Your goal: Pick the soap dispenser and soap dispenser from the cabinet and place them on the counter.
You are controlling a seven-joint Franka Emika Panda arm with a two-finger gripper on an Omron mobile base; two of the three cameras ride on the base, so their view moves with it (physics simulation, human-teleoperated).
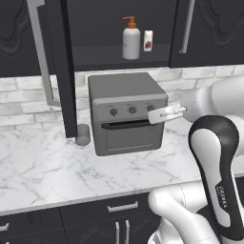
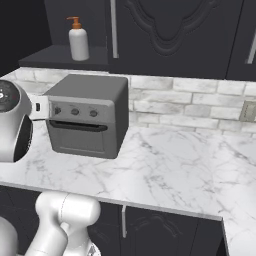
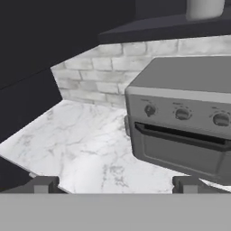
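From the left we see a small white item just right of the white soap dispenser (image 1: 131, 41) in the open cabinet (image 1: 119, 55). Gripper (image 3: 115, 184) spread wide, holding nothing, near the toaster oven (image 1: 126, 112). Bare counter (image 2: 170, 165) lies open to the oven's right.

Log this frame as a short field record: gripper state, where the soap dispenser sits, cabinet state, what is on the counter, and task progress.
gripper: open, holding nothing, low in front of the toaster oven
soap dispenser: white with orange pump, upright on the cabinet shelf, beside a small white item
second soap dispenser: cannot tell where it is
cabinet: door open, shelf exposed
counter: white marble, carrying a grey toaster oven and a short grey cup to its left
progress: no dispenser on the counter yet
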